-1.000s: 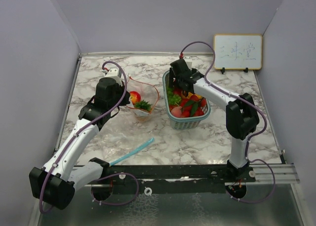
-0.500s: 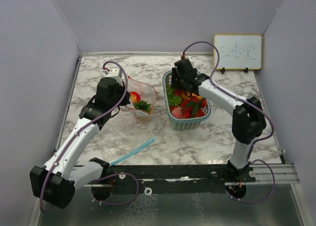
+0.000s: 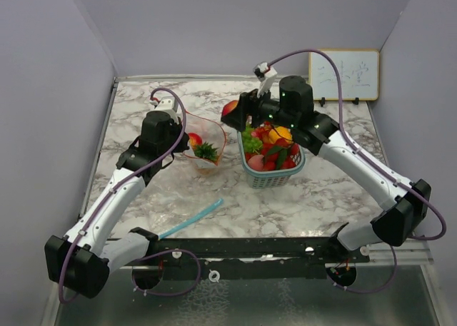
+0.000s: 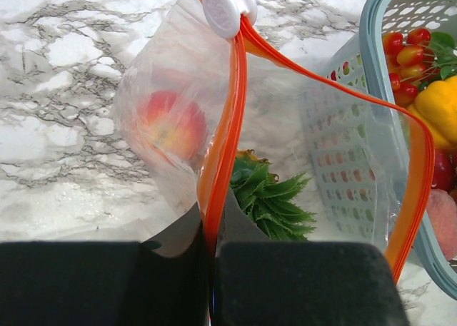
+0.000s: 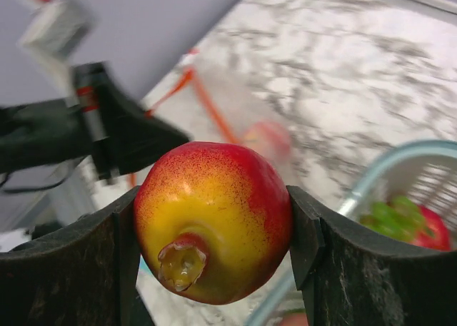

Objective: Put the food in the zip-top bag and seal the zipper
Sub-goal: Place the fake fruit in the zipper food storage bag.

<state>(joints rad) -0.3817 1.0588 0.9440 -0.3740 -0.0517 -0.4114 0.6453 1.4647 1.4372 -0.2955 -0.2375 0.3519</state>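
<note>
A clear zip-top bag (image 3: pixel 207 144) with an orange zipper rim (image 4: pixel 232 90) stands open left of the teal mesh basket (image 3: pixel 270 175). It holds a red-yellow toy fruit (image 4: pixel 170 126) and a toy pineapple with a leafy green crown. My left gripper (image 4: pixel 212 269) is shut on the bag's orange rim and holds it up. My right gripper (image 5: pixel 214 230) is shut on a red-and-yellow pomegranate-like toy fruit (image 5: pixel 214 219), held in the air between basket and bag, also in the top view (image 3: pixel 230 109). The basket holds more toy food (image 3: pixel 275 148): yellow pepper, red pieces, greens.
A white slider clip (image 4: pixel 227 6) sits on the bag's zipper at the far end. A teal strip (image 3: pixel 193 219) lies on the marble table near the front. A small whiteboard (image 3: pixel 344 74) leans at the back right wall.
My right gripper has lifted out of the basket with the red-yellow fruit and swung left toward the bag. The left arm and bag have stayed put.
</note>
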